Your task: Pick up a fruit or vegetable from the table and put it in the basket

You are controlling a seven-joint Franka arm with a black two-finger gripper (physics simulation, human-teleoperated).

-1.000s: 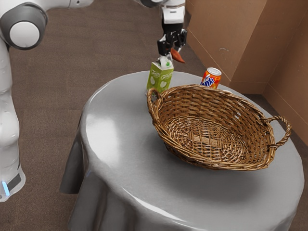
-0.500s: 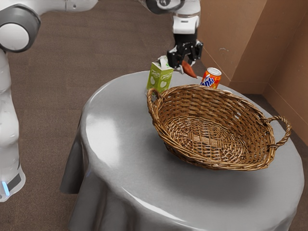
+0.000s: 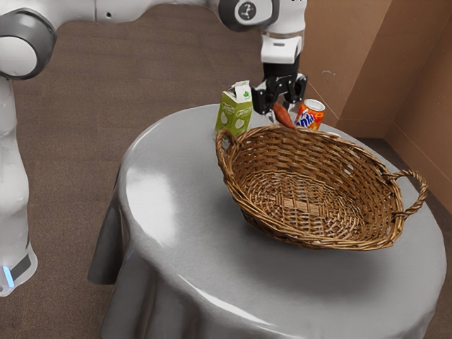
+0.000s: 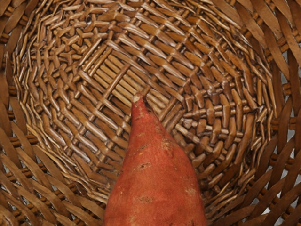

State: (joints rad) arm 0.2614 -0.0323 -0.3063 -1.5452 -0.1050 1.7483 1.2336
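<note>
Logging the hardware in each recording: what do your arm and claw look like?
My arm is smooth, rounded and white, with dark grey joint rings and a round dark emblem near the wrist. Its base carries a blue light strip. The claw is black, angular and two-fingered.

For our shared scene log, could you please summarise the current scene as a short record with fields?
end effector: shut on the sweet potato
sweet potato: red-brown, held in the air, not yet released
basket: brown wicker, two handles, upright on the grey-covered table
carton: green and white, standing near one basket handle
can: orange Fanta, upright, behind the basket in the exterior view
</note>
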